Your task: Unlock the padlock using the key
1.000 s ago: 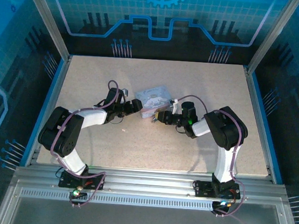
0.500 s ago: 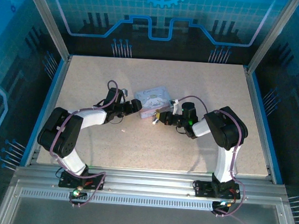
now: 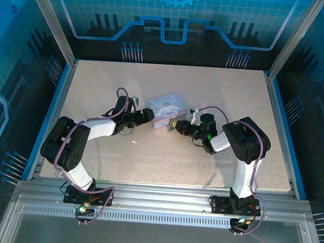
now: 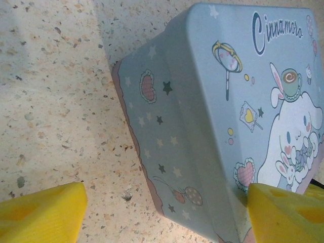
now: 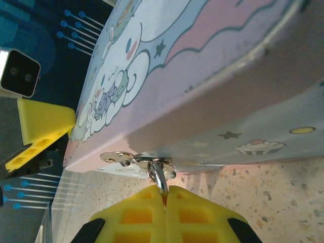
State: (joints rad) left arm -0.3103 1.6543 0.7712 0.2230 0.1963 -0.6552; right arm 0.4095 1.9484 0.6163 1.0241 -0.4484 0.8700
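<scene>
The padlock (image 5: 160, 174) hangs in the hasp (image 5: 119, 158) of the blue tin (image 4: 202, 101) marked "Cinnamoro", its long axis running straight from the tin into the right hand (image 5: 163, 195), which is pinched shut on it, and the left hand (image 4: 162, 217) is wide open at the tin's corner.

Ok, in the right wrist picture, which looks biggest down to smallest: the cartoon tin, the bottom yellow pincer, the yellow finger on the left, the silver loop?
1. Cartoon tin.
2. Right pincer, though nearest the camera, so unsure.
3. Left pincer's yellow finger, farther away.
4. Silver loop, pinched by the right pincer.
</scene>
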